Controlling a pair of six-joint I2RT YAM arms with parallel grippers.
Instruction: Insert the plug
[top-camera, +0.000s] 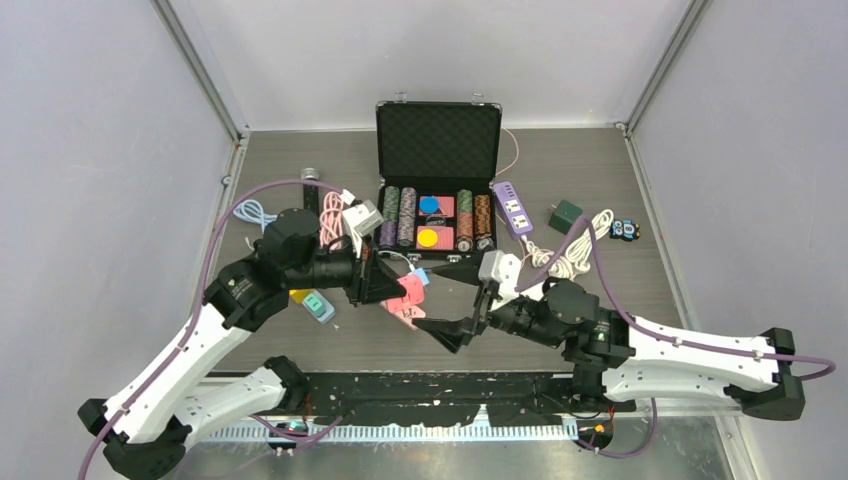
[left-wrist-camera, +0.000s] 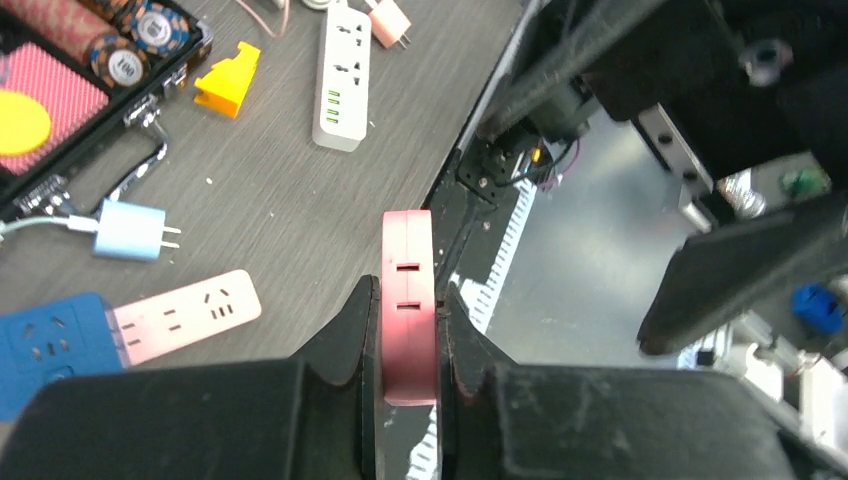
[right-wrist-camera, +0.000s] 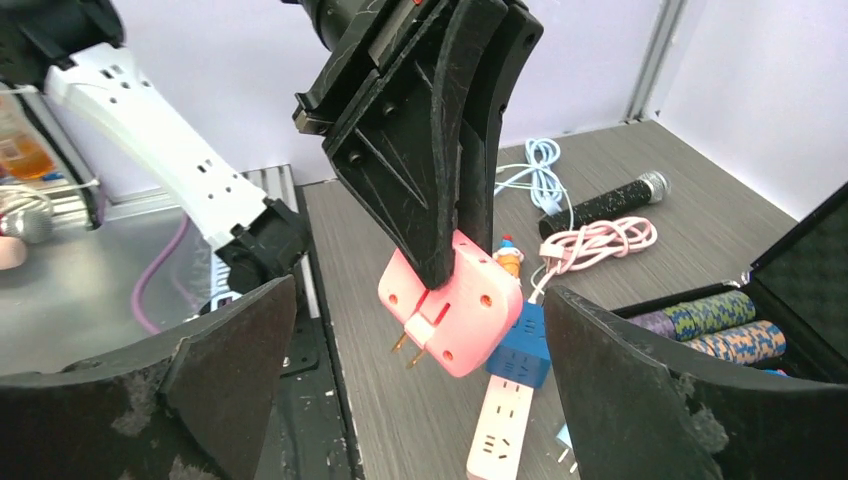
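Left claw (left-wrist-camera: 408, 300) clamped on pink adapter (left-wrist-camera: 408, 250), held up above table (left-wrist-camera: 290, 200)

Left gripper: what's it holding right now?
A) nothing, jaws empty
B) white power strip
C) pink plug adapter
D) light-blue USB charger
C: in the left wrist view the left gripper is closed on the pink plug adapter. The right wrist view shows the same grip, with the adapter's prongs sticking out below.
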